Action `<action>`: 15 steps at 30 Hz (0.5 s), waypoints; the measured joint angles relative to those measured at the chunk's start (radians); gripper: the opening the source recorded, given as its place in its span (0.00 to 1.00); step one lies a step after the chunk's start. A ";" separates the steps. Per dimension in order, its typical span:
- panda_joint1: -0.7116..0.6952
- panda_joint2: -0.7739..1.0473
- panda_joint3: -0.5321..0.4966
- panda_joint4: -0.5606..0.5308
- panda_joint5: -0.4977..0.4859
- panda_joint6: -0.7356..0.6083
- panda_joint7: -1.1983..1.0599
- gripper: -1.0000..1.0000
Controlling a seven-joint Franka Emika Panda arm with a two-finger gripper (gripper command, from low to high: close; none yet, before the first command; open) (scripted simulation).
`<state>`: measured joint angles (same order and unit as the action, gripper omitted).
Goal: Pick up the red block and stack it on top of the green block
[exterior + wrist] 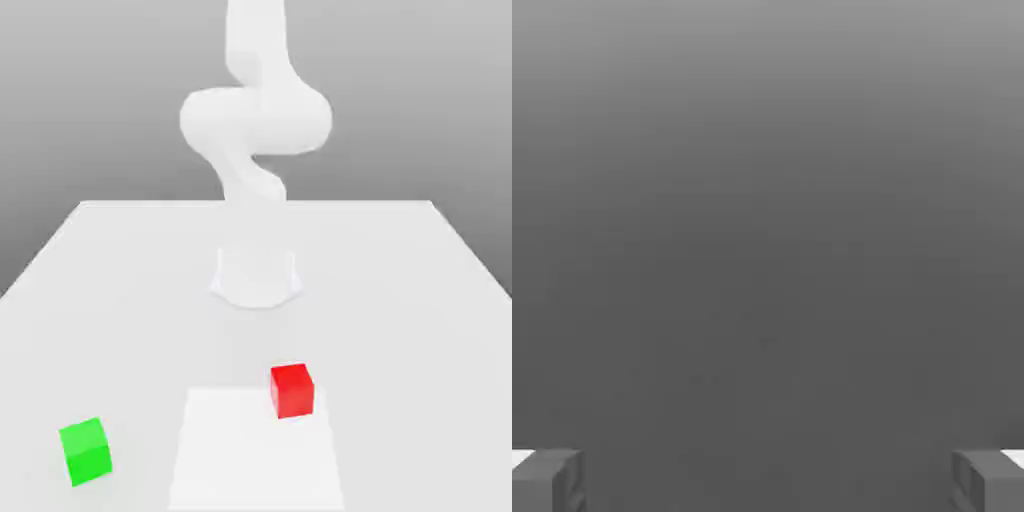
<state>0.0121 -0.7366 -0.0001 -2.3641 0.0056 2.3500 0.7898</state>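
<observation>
The red block [291, 390] sat on the white table [120, 290], well apart from the green block [84, 451]; the gripper [768, 480] gaped wide, holding nothing.

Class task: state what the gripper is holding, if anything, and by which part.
Nothing. The gripper is open with nothing between its fingers; the red block and green block sit apart on the table.
</observation>
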 joint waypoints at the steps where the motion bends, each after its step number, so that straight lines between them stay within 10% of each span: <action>1: 0.006 0.031 0.000 -0.031 0.003 0.024 -0.005 0.50; 15: 0.083 0.487 0.030 -0.466 0.020 0.370 -0.063 0.50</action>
<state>0.0948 -0.2495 0.0299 -2.8302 0.0254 2.7199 0.7268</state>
